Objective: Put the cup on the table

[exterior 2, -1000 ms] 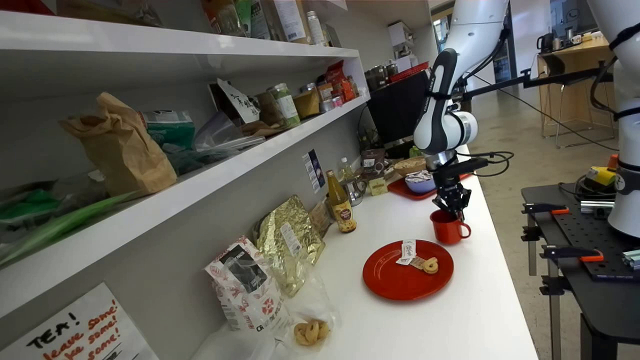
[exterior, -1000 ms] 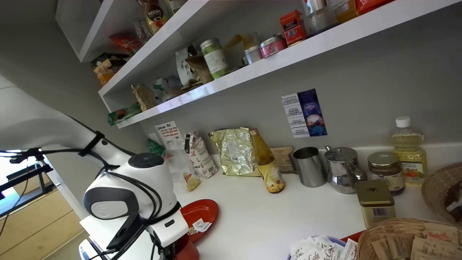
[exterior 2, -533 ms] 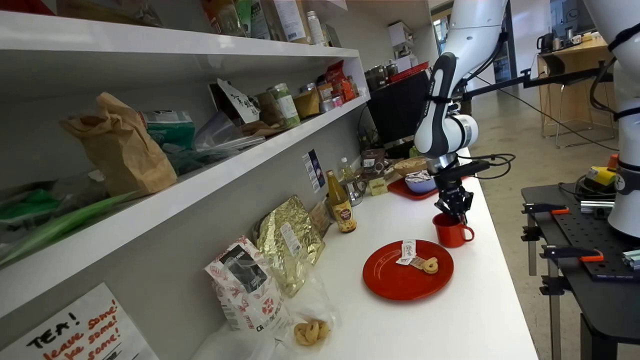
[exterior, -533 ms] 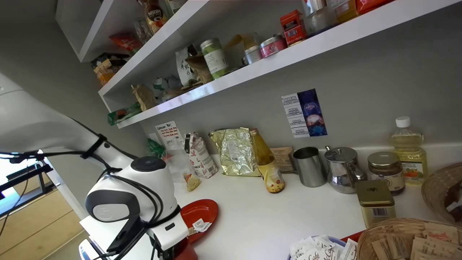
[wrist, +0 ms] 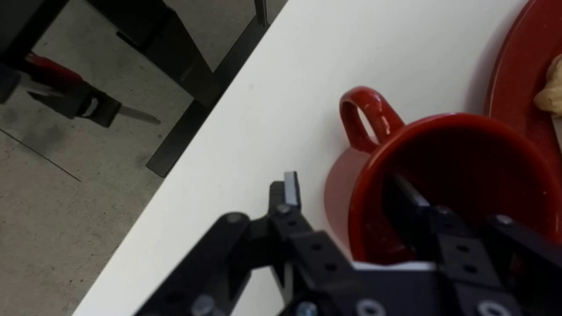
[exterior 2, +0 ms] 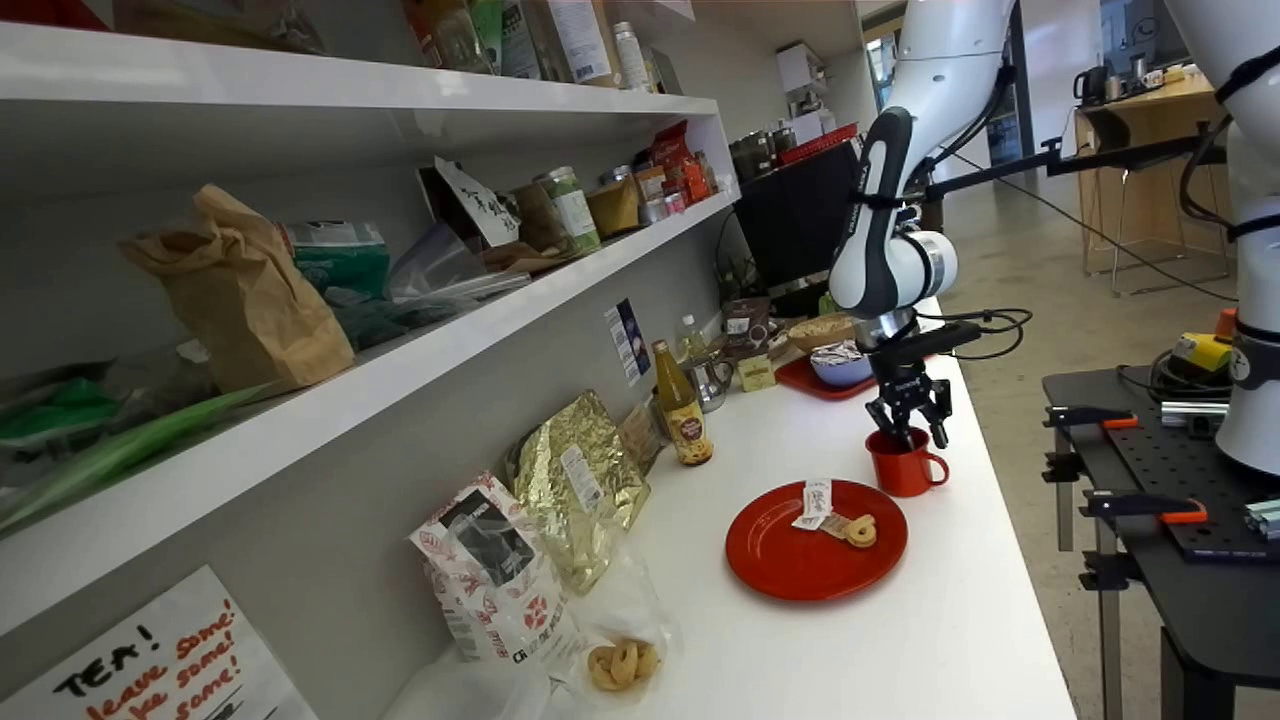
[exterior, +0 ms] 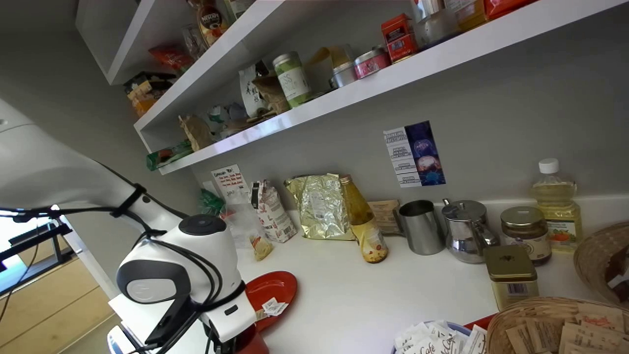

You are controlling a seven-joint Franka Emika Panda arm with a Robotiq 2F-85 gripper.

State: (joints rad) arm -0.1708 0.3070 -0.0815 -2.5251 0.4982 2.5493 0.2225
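The black end effector (wrist: 350, 190) (fingers spread) straddles the wall of the glossy red, round cup (exterior 2: 900, 473) standing below it on the smooth white surface (exterior 2: 860, 655).

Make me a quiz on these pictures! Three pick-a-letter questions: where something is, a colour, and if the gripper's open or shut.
1. Where is the red cup?
A. On a shelf
B. In a basket
C. On the white table

2. What colour is the plate beside the cup?
A. Red
B. Green
C. Blue

3. How is the gripper?
A. Shut on the plate
B. Open
C. Shut on the handle

1 C: it stands on the table in an exterior view.
2 A: it shows red in both exterior views.
3 B: the wrist view shows its fingers apart, one inside the cup, one outside.
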